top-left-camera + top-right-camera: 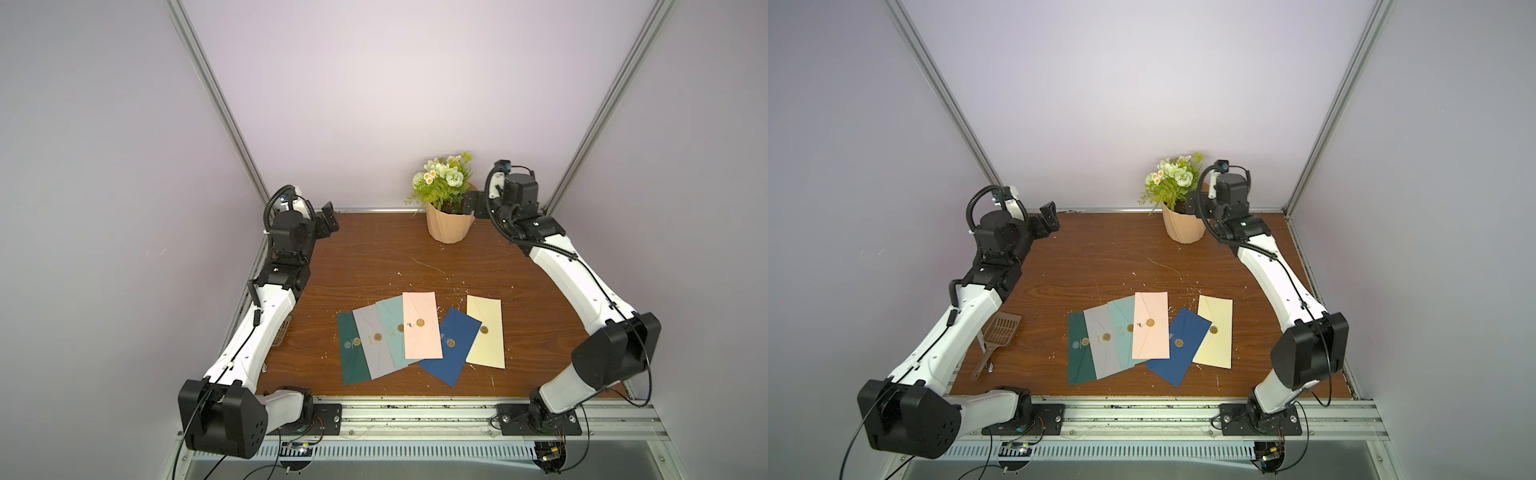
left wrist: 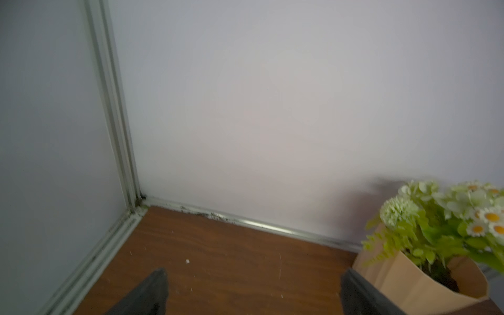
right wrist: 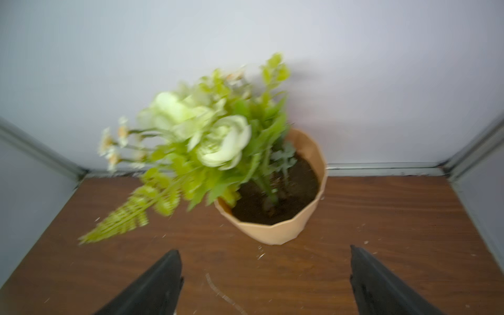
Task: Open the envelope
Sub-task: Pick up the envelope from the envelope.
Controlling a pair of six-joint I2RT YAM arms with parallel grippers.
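At 6 o'clock on the table (image 1: 374, 257), both top views show you six envelopes (image 1: 422, 328) fanned flat. Left wrist view: left gripper (image 2: 252, 275) spread wide, holding nothing. Right wrist view: right gripper (image 3: 264, 253) spread wide, facing the flower pot (image 3: 286, 226).

There are six envelopes, one of each colour: dark green (image 1: 349, 365), grey (image 1: 374, 357), teal (image 1: 390, 316), pink (image 1: 422, 345), navy (image 1: 446, 361), cream (image 1: 486, 349). Each carries one gold seal (image 1: 420, 322), six in all, though the teal one's is half covered and hard to confirm. One potted plant (image 1: 449, 226), one brown slotted scoop (image 1: 1005, 328), two robot arms (image 1: 266, 328), one table (image 1: 374, 257).
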